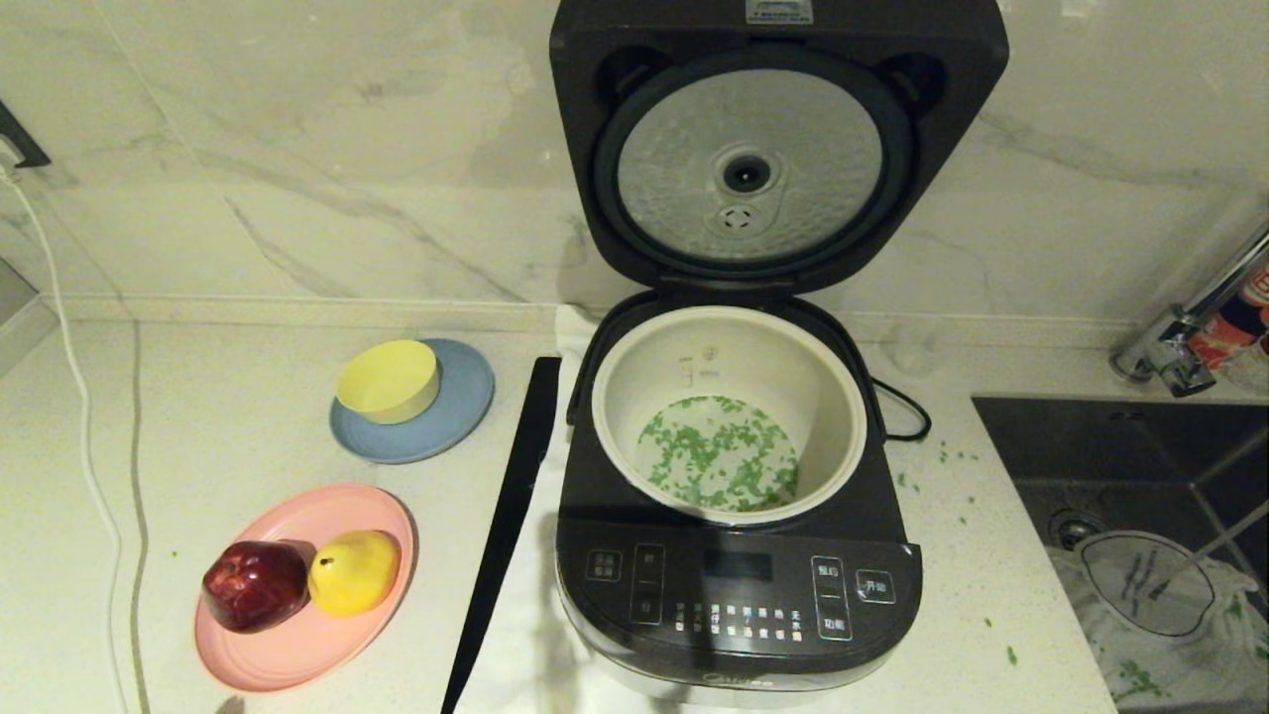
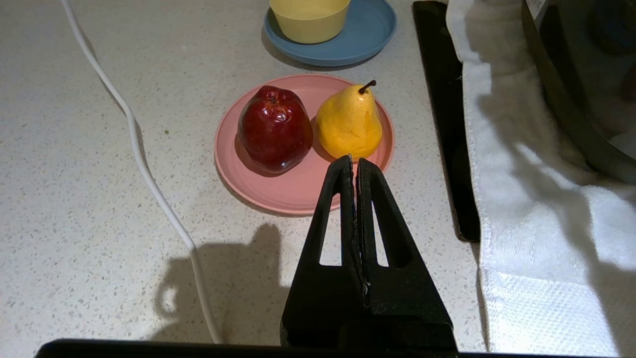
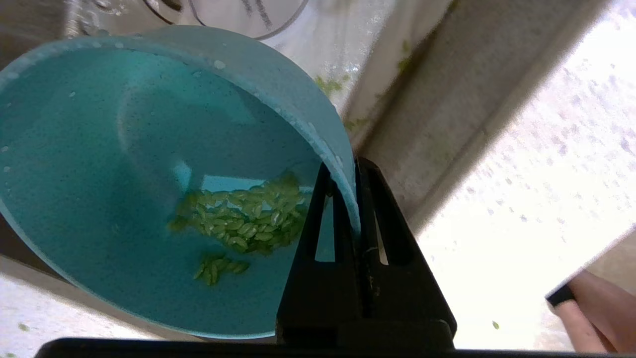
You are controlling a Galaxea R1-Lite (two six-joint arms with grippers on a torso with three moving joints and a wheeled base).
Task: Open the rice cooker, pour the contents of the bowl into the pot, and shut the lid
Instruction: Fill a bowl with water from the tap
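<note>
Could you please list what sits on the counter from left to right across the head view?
White cable → pink plate → black strip → rice cooker → sink.

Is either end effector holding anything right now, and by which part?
The right end effector pinches the teal bowl by its rim, one finger inside, one outside. The left end effector is shut on nothing.

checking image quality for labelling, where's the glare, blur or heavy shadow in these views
Head view: soft reflection on the lid underside disc. Left wrist view: the left gripper casts a dark shadow on the countertop. Right wrist view: countertop blown out white and smeared; the bowl and contents stay readable.
</note>
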